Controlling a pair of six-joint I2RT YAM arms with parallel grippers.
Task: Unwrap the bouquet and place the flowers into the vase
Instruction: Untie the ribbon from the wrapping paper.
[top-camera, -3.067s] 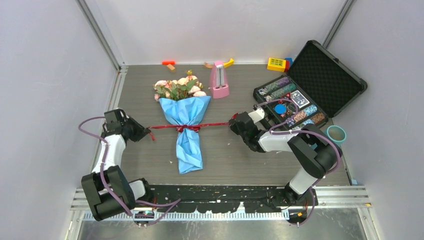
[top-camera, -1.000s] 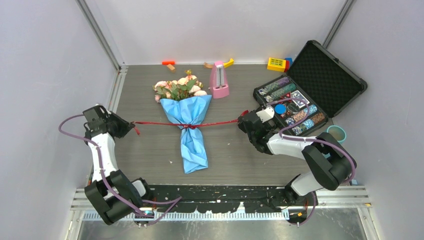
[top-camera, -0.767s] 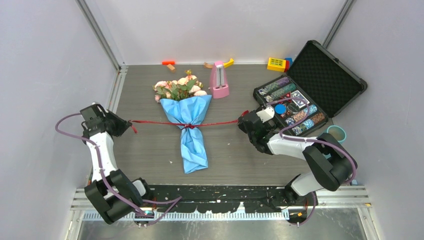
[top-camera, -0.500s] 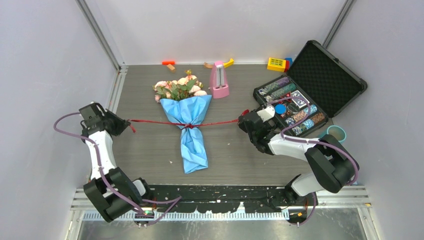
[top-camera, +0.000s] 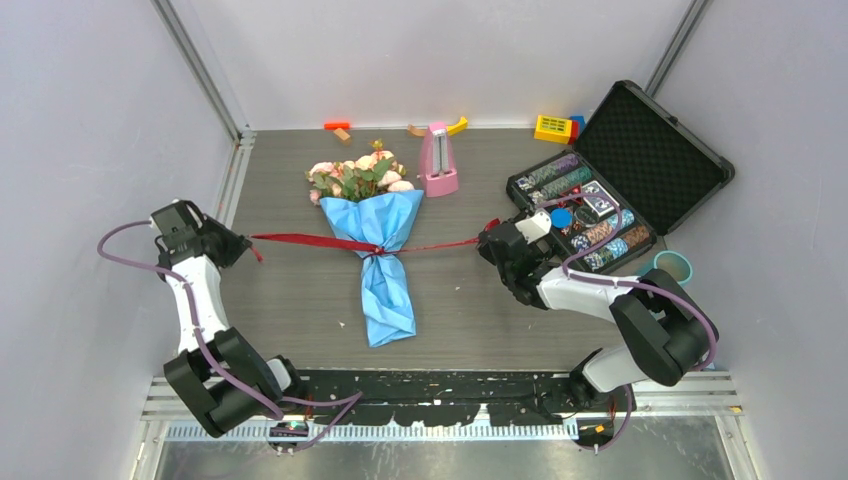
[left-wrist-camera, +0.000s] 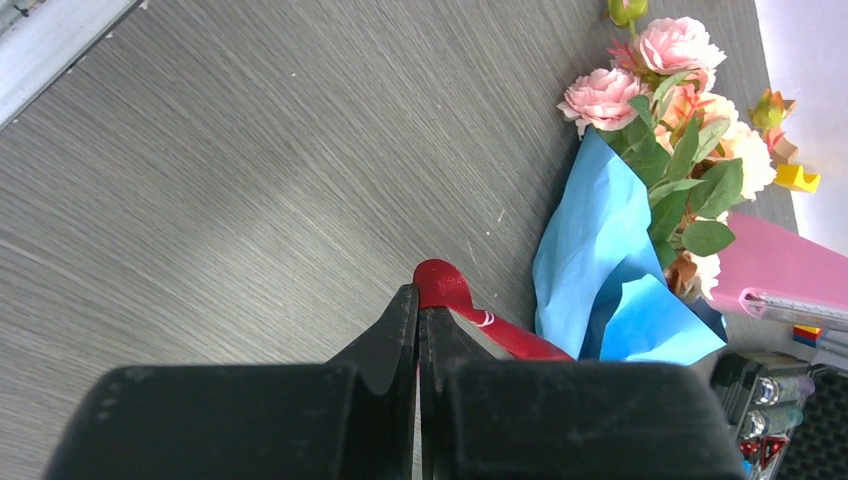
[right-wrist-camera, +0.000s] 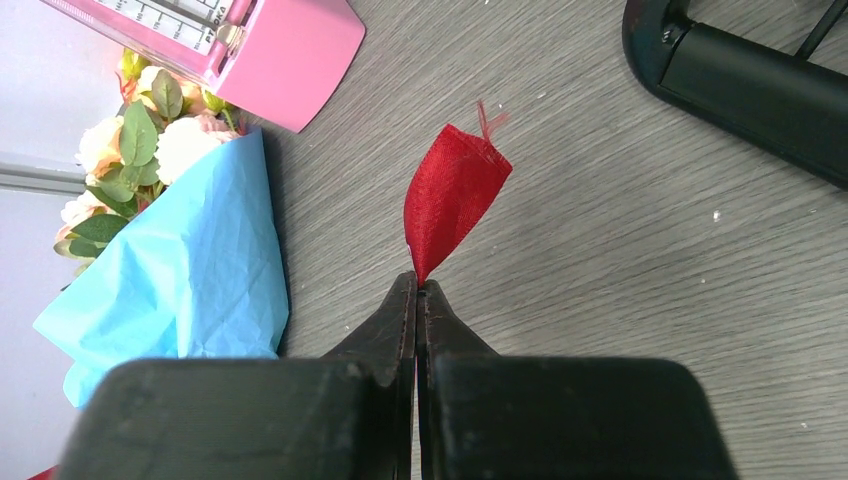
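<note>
The bouquet (top-camera: 370, 215) lies mid-table, its pink and peach flowers (top-camera: 355, 175) pointing away, wrapped in a blue paper cone (top-camera: 380, 280). A dark red ribbon (top-camera: 300, 240) crosses it, pulled taut to both sides from a small knot (top-camera: 374, 251). My left gripper (top-camera: 243, 247) is shut on the ribbon's left end (left-wrist-camera: 445, 285) by the table's left edge. My right gripper (top-camera: 490, 233) is shut on the right end (right-wrist-camera: 450, 190), next to the case. The teal vase (top-camera: 672, 266) stands at the far right, behind my right arm.
A pink metronome (top-camera: 437, 160) stands just right of the flowers. An open black case (top-camera: 650, 150) of poker chips sits at the right. Small toys (top-camera: 555, 127) and blocks (top-camera: 338, 128) lie along the back edge. Walls close in on both sides.
My left gripper has pulled its ribbon end further left and slightly away, lengthening the left strand. The knot's bow has shrunk to a small knot. The right gripper moved a little further right and up.
</note>
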